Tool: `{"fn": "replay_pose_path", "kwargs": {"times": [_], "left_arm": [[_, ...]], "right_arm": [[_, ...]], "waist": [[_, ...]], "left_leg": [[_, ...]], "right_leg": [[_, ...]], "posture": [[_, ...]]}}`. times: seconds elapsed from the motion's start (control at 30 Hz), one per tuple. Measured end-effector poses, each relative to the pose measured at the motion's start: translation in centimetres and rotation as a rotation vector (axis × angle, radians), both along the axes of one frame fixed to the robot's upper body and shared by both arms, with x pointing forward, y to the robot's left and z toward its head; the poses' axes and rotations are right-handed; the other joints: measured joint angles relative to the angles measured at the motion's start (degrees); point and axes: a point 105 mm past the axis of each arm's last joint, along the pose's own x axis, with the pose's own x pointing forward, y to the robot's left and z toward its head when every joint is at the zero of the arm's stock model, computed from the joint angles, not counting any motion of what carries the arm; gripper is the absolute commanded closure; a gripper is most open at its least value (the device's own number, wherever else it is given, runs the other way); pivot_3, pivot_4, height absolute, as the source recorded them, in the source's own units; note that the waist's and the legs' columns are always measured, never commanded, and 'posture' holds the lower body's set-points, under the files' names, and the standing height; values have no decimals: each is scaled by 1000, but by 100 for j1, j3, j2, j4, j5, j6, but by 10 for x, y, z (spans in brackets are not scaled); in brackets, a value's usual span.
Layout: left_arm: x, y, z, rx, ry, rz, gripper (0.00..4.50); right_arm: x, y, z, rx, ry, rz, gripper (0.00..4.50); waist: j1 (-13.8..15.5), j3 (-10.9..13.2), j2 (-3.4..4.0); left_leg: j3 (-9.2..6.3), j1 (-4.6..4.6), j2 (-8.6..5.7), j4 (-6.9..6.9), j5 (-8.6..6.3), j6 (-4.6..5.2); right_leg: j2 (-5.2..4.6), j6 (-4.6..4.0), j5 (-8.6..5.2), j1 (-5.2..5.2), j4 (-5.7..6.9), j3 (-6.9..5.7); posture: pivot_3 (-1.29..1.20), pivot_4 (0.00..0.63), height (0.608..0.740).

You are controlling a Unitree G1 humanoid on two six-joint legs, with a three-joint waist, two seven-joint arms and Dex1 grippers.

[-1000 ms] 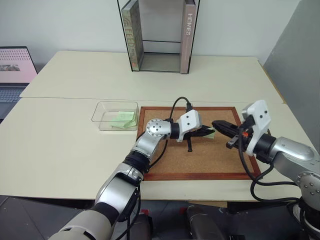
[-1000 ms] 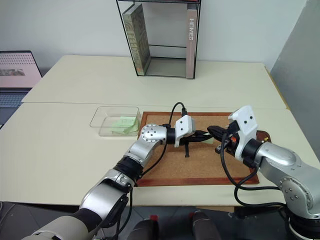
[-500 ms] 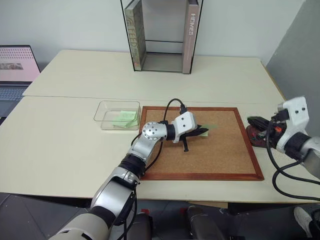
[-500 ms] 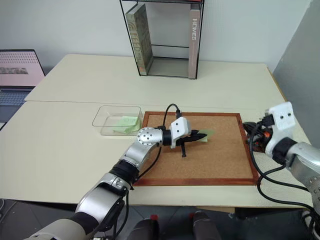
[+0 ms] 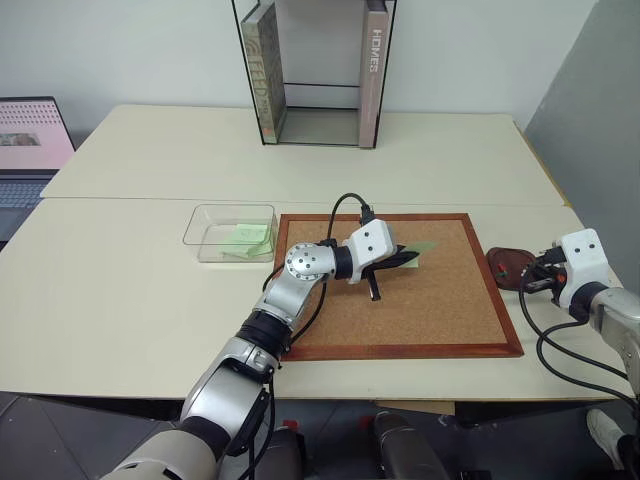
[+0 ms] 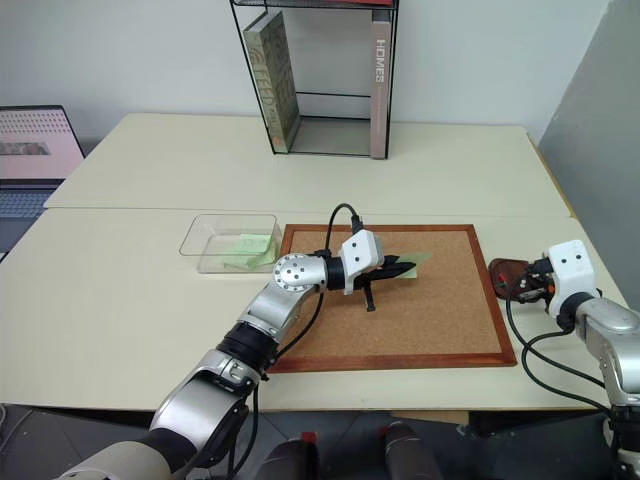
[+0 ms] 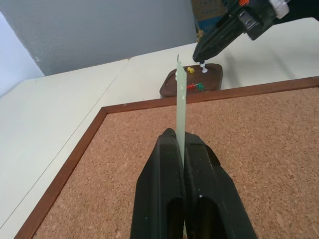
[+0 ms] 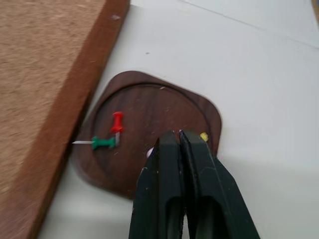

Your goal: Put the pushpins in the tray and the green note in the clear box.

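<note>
My left gripper (image 5: 410,259) hovers level over the corkboard (image 5: 420,310), shut on the pale green note (image 7: 180,94), which sticks out edge-on past its fingertips. Off the board's right edge lies the dark brown tray (image 8: 164,107). A red pushpin (image 8: 117,121), a green one (image 8: 102,143) and a yellow one (image 8: 204,136) lie in it. My right gripper (image 8: 178,133) hangs just above the tray with its fingers almost together. A white pushpin (image 7: 202,63) sits at its tip. The clear box (image 5: 200,222) stands left of the board.
Pale green paper (image 5: 245,238) lies inside the clear box. A black-framed open bookcase (image 5: 315,70) with books stands at the table's far side. A laptop (image 5: 30,140) sits at the far left. The table's right edge runs close behind the tray.
My right gripper has swung from the middle of the corkboard out to the right and down over the tray. The left gripper has stayed put with the note.
</note>
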Motion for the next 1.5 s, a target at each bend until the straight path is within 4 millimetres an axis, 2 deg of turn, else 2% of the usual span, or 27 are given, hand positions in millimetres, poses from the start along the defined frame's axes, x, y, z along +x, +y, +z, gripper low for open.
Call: {"fn": "replay_pose_path", "kwargs": {"times": [0.17, 0.2, 0.23, 0.33, 0.47, 0.63, 0.73, 0.8, 0.83, 0.9, 1.0, 1.1, 1.13, 1.2, 1.3, 1.33, 1.4, 1.5], "left_arm": [[1, 0, 0, -4, 6, 14, 4500], [1, 0, 0, -4, 7, 14, 4500], [2, 0, 0, -5, 7, 16, 4500], [2, 0, 0, -5, 7, 18, 4500], [3, 0, 1, -11, 10, 34, 4500], [12, 4, 9, -31, 9, 96, 4500], [17, 11, 26, -51, -17, 150, 4500], [21, 20, 39, -66, -41, 201, 4500], [23, 30, 50, -78, -63, 250, 4500], [25, 47, 58, -82, -73, 322, 4500], [25, 92, 63, -55, -71, 495, 4500], [21, 134, 66, -4, -67, 652, 4500], [20, 143, 67, 6, -71, 685, 4500], [18, 173, 76, 48, -97, 784, 4500], [17, 211, 86, 96, -127, 920, 4500], [17, 217, 85, 107, -126, 943, 4500], [17, 228, 77, 123, -96, 981, 4500], [21, 238, 54, 165, -25, 1012, 4500]], "right_arm": [[10, 2, -2, 22, -2, 9, 2225], [11, 2, -2, 25, -5, 9, 2121], [11, 3, -1, 28, -7, 10, 1782], [11, 3, -1, 36, -5, 11, 1249], [10, 3, 13, 49, -51, 12, 308], [-1, 13, 46, 69, -154, 78, 308], [-11, 28, 62, 99, -202, 166, 308], [-17, 46, 75, 123, -235, 256, 308], [-22, 62, 83, 140, -257, 336, 308], [-28, 83, 90, 167, -268, 438, 308], [-36, 125, 98, 219, -262, 632, 308], [-37, 155, 102, 243, -245, 777, 308], [-36, 161, 102, 246, -238, 804, 308], [-34, 181, 101, 257, -213, 898, 308], [-28, 203, 93, 251, -161, 994, 308], [-27, 207, 91, 245, -154, 1009, 308], [-24, 212, 84, 229, -127, 1030, 308], [-19, 215, 77, 201, -97, 1042, 308]], "waist": [[4, 0, 1], [5, 0, 1], [5, 0, 1], [5, 0, 1], [4, 0, 1], [9, 0, 2], [-1, 1, 2], [-19, 1, 2], [-21, 1, 3], [-37, 0, 3], [-54, 1, 6], [-36, 2, 4], [-29, 4, 2], [-20, 5, -1], [2, 5, -1], [2, 5, -1], [18, 5, -1], [31, 5, -1]], "left_leg": [[0, -1, -1, 1, 0, 0], [-1, -1, -1, 1, 0, 0], [-1, -1, -1, 1, 0, 0], [-1, -1, -1, 1, 0, 0], [-2, -1, -1, 1, 0, 0], [-5, -4, -2, 2, 0, 0], [-5, -2, 0, 1, 0, 0], [-5, 0, 2, 1, 0, 0], [-6, 4, 4, 1, 0, 0], [-5, 6, 8, 1, 0, 0], [-6, 10, 13, 4, 0, -1], [-7, 8, 13, 7, 0, -1], [-8, 8, 13, 9, 0, -1], [-9, 7, 13, 7, 0, -1], [-10, 3, 11, 5, 0, -1], [-10, 3, 11, 5, 0, -1], [-17, -3, 10, 4, 0, -1], [-22, -19, 10, 6, 0, -2]], "right_leg": [[-1, 1, 0, 0, 0, 1], [-1, 1, 0, 0, 0, 0], [0, 1, 0, 1, 0, 0], [0, 1, 0, 1, 1, 0], [0, 1, 1, 0, 2, 0], [-1, 1, 1, 0, 2, -1], [0, 1, 1, 1, 2, -1], [2, 1, 1, 0, 6, -1], [3, 1, 1, 3, 8, -3], [6, 1, 1, 3, 11, -2], [9, 1, 1, 3, 15, -4], [8, 0, 1, 2, 14, -6], [8, 0, 1, 3, 14, -7], [7, 0, 1, 3, 10, -11], [2, -1, 0, 2, 4, -17], [1, -1, 0, 2, 4, -18], [-2, -2, -1, 1, 0, -27], [-3, -3, 0, -10, 0, -34]], "posture": [[0, 150, 740], [0, 150, 740], [0, 150, 740], [0, 150, 740], [0, 150, 740], [0, 150, 740], [0, 150, 740], [0, 150, 740], [0, 150, 740], [0, 150, 740], [0, 150, 740], [0, 150, 740], [0, 150, 740], [0, 150, 740], [0, 150, 740], [0, 150, 740], [0, 150, 740], [0, 150, 740]]}}
